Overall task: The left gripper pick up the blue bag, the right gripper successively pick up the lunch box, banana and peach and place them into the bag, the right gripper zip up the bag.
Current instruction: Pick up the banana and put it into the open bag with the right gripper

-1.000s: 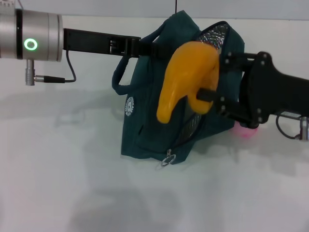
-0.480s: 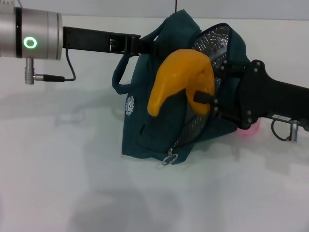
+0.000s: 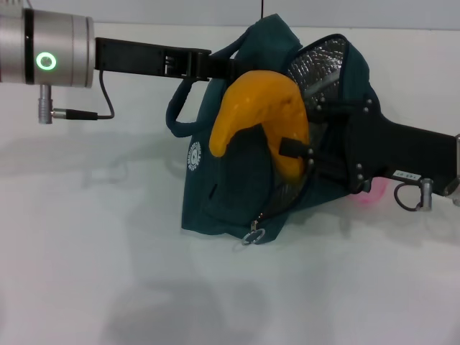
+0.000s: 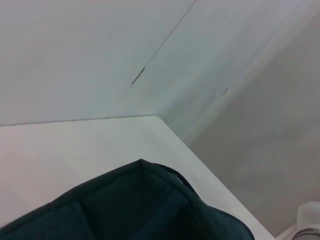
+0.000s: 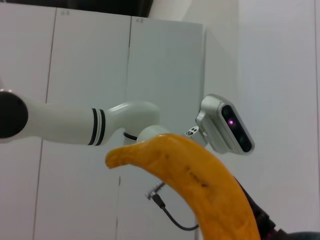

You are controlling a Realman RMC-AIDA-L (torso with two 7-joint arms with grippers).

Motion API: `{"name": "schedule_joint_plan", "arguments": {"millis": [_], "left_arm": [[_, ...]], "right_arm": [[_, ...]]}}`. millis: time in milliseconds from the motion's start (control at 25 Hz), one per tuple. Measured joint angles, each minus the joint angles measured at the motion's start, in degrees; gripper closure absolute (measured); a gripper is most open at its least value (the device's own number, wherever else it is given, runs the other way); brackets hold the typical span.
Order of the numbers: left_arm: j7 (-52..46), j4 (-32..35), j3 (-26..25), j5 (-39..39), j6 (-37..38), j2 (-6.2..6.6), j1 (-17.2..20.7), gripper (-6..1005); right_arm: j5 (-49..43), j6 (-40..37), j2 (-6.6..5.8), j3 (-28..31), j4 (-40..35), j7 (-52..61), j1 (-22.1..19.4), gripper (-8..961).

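In the head view, the left gripper (image 3: 219, 68), a black two-finger claw on a black arm, is clenched on the top of the large dark teal-blue fabric bag (image 3: 237, 180) by its fabric upper edge and holds it up, the silver foil lining showing in its open mouth. The right gripper (image 3: 302, 144), the matching black claw reaching in from the right, grasps the thick curved orange-yellow banana (image 3: 259, 115) by its lower end. The banana hangs in front of the open mouth, not yet inside. Its long axis arcs from the gripped end up and over; its free tip points down and toward the robot's left, across the bag's front. A small pale-pink round peach (image 3: 375, 192) peeks out behind the right arm on the white table (image 3: 108, 273). The lunch box is not visible, so I cannot tell whether it is in the bag.

I judge the banana step is in hand. The next move calls for turning the free tip toward the opening, so that the long curve clears the rim.

The left wrist view shows only the bag's teal upper edge (image 4: 140, 200) against the table.

In the right wrist view the banana (image 5: 200, 185) curves away from the camera, tip foremost.
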Motion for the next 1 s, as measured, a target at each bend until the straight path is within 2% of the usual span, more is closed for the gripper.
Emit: {"name": "schedule_joint_plan", "arguments": {"millis": [400,720,1000], "left_arm": [[-0.4,-0.1,0.0,0.0,0.5,0.12,0.0,945],[-0.8,0.1,0.0,0.0,0.5,0.36,0.0,946],[-1.0,0.2,0.0,0.0,0.5,0.38,0.0,946]], "right_arm": [[0.2,1.9,-0.06,-0.6,-0.3,6.7,-0.2,506],[0.3,4.8,-0.15,-0.7,0.0,7.1,-0.4,504],[0.2,5.4,-0.15,-0.7,-0.4,10.1,-0.4,465]]}}
